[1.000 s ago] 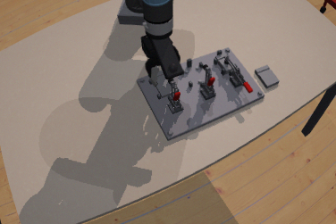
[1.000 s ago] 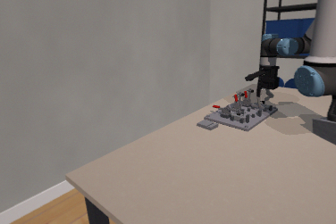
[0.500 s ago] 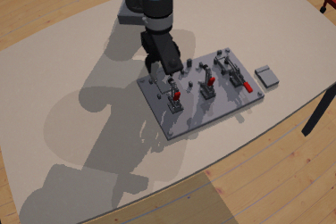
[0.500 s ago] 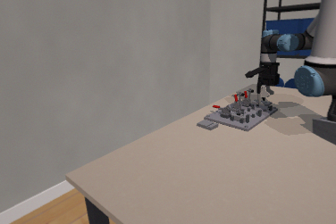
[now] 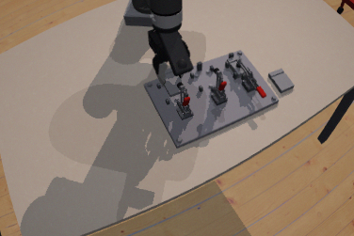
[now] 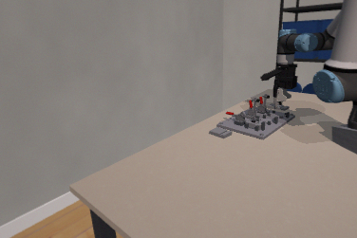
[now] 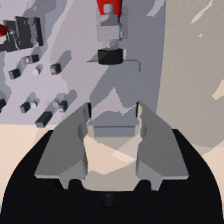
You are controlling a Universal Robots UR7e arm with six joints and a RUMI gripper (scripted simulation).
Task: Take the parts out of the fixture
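The grey fixture plate [image 5: 164, 121] [image 6: 256, 135] carries three toggle clamps with red handles. My gripper [image 5: 171, 80] [image 7: 113, 103] is above its left station in the top view, shut on a flat grey part [image 5: 172, 87] [image 7: 114, 131]. The part spans the gap between the fingertips and looks roughly level; its height above the plate is hard to judge. Another flat grey part [image 5: 281, 81] [image 6: 220, 133] lies on the table just beyond the fixture's right edge. I cannot make out a third part; the middle and right stations are small and cluttered.
The left clamp [image 5: 185, 108] and middle clamp [image 5: 219, 95] stand up close to the gripper, their red handles near upright. The right clamp [image 5: 249, 83] has its red handle low, pointing outward. Short dark locating pins stand on the plate. The table edge runs past the fixture's front.
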